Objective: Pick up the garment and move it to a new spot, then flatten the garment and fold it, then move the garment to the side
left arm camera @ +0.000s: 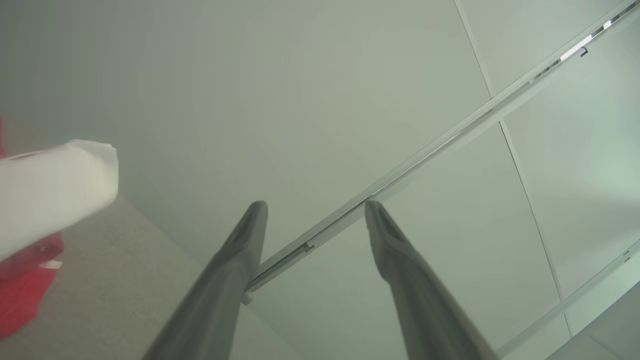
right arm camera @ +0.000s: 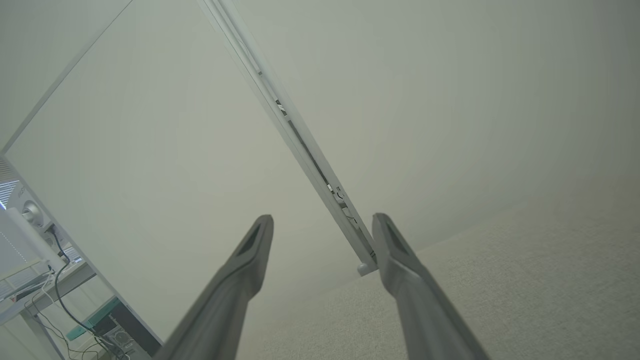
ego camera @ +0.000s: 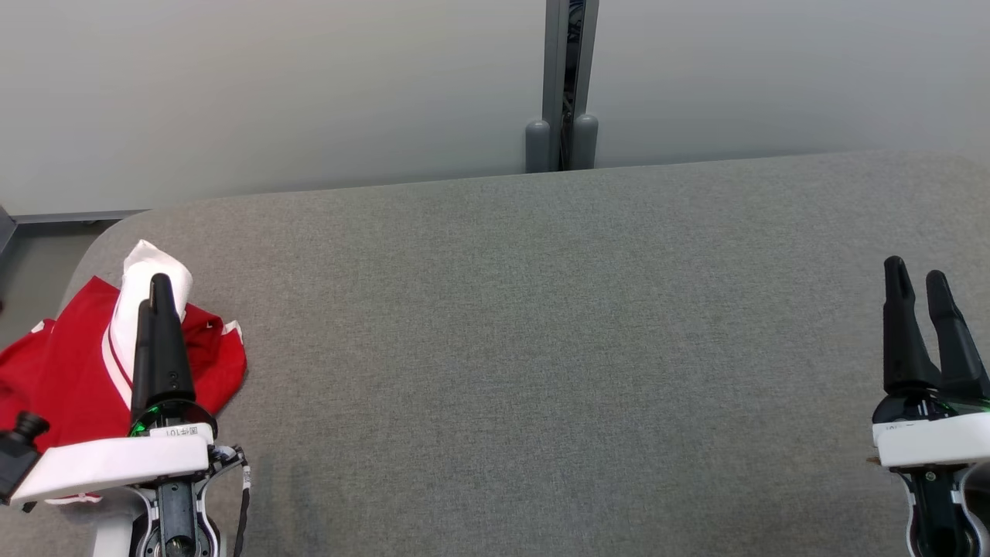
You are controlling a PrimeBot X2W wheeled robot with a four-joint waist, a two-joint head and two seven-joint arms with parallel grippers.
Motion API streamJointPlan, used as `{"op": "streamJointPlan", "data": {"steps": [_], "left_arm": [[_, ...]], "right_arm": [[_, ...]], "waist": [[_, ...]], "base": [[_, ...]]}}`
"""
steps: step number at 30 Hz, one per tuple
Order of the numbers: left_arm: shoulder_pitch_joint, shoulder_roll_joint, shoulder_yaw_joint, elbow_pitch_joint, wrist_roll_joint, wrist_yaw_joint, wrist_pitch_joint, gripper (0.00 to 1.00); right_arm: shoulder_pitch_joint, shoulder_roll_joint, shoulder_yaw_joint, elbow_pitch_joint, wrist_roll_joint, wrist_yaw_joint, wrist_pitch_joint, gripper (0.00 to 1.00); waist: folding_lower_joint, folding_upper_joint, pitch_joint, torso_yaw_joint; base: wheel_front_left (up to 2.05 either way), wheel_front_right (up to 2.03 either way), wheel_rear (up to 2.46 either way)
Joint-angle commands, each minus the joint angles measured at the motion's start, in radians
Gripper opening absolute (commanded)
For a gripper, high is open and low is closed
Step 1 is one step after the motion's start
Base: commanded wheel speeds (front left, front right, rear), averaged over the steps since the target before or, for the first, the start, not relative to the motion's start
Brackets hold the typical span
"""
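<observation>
A red and white garment lies crumpled at the near left corner of the grey table, one white sleeve sticking up. My left gripper hovers over it, fingers pointing away, open with nothing between them. In the left wrist view the white sleeve and red cloth sit left of the open left gripper. My right gripper stands open at the table's right edge, far from the garment. The right wrist view shows the right gripper with its fingers spread and empty.
Pale wall panels rise behind the table, with a grey post at the seam. A desk with cables and equipment stands off to the side in the right wrist view.
</observation>
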Motion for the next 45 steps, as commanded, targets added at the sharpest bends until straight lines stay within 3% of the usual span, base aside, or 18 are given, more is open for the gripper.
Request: {"op": "streamJointPlan", "data": {"steps": [1,13,22,29,37,45], "left_arm": [[-0.012,0.004,0.005,-0.019,0.010,-0.005,-0.003,1.00],[0.024,0.004,-0.063,-0.130,0.275,0.075,-0.025,1.00],[0.055,0.005,-0.178,-0.128,0.546,0.131,-0.039,1.00],[0.086,0.005,-0.228,-0.065,0.648,0.146,-0.050,1.00],[0.096,0.006,-0.249,-0.066,0.769,0.202,-0.062,1.00],[0.113,0.006,-0.256,-0.088,0.810,0.221,-0.072,1.00]], "right_arm": [[-0.016,-0.010,0.000,-0.020,-0.015,0.001,-0.009,1.00],[-0.013,-0.013,0.082,-0.040,-0.279,0.001,-0.058,1.00],[0.013,-0.012,0.095,0.002,-0.364,0.002,-0.092,1.00],[0.028,-0.013,0.109,0.044,-0.413,0.002,-0.117,1.00],[0.029,-0.015,0.119,0.048,-0.454,0.002,-0.143,1.00],[0.034,-0.016,0.122,0.066,-0.476,0.002,-0.164,1.00]], "waist": [[0.0000,0.0000,0.000,0.000],[0.0000,0.0000,0.014,0.008],[0.0000,0.0000,0.012,0.008],[0.0000,0.0000,0.005,0.007],[0.0000,0.0000,0.006,0.008],[0.0000,0.0000,0.005,0.008]], "base": [[0.00,0.00,0.00],[0.00,0.00,0.00],[0.00,0.00,0.00],[0.00,0.00,0.00],[0.00,0.00,0.00],[0.00,0.00,0.00]]}}
